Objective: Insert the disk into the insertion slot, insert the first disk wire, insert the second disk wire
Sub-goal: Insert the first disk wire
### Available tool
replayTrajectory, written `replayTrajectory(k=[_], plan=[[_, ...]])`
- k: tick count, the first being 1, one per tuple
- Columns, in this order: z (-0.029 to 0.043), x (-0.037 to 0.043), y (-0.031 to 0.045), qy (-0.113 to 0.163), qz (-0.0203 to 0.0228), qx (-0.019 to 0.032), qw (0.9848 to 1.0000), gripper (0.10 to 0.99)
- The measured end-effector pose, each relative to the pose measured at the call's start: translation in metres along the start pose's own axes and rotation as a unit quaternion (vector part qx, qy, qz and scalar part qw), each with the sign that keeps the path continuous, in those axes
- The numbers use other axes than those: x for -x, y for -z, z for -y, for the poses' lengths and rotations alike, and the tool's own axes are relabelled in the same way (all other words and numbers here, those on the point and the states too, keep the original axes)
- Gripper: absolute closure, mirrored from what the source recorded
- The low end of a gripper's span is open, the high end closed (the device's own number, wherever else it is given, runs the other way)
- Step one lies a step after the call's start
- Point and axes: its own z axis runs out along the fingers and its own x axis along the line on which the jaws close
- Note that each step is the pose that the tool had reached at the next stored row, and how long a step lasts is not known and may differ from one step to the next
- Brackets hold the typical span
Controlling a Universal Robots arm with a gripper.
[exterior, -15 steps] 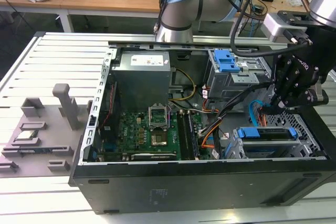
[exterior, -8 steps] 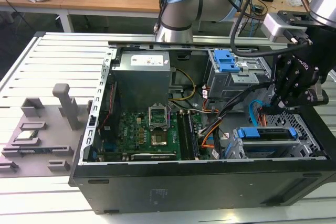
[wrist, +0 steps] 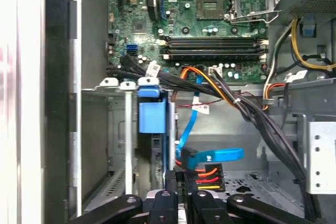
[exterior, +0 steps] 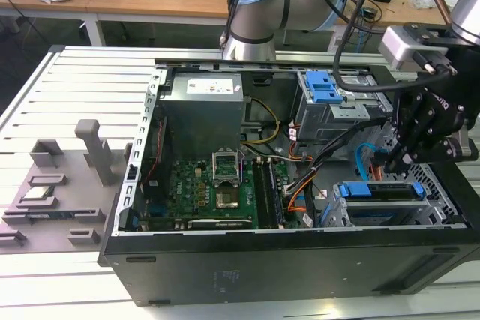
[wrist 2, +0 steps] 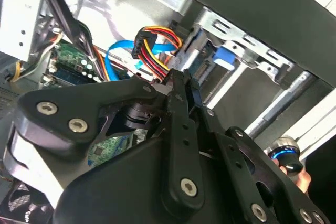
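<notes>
The disk [exterior: 379,190], in its bright blue carrier [wrist: 152,116], sits inside the insertion slot [exterior: 339,213], a low grey metal bay [wrist: 118,129] at the exterior view's right of the open computer case. My gripper [exterior: 386,162] hangs just above the disk's rear end. Its fingers [wrist 2: 178,77] are shut on the black plug of a disk wire [wrist: 207,178] with red, orange and yellow strands [wrist 2: 157,51]. A flat blue disk wire [wrist: 212,156] ends beside that plug. I cannot tell whether either plug is seated in the disk.
A thick black cable bundle [wrist: 252,114] crosses close to the gripper. The taller cage with blue clips [exterior: 330,99], the power supply [exterior: 202,110] and the motherboard [exterior: 217,185] fill the case. A grey fixture plate [exterior: 52,200] lies at the exterior view's left.
</notes>
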Motion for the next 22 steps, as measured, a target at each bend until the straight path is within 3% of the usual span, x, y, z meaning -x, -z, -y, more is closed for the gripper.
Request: replayTrajectory(k=[11, 15, 18, 22], plan=[[0.0005, -0.0329, -0.001, 0.0, -0.0001, 0.0, 1.0, 0.918], [0.0006, -0.04, -0.0013, 0.0, 0.0, 0.0, 1.0, 0.918], [0.0007, -0.0399, -0.0019, 0.0, 0.0, 0.0, 1.0, 0.918], [0.0007, -0.0304, -0.0022, 0.0, 0.0002, 0.0, 1.0, 0.918]])
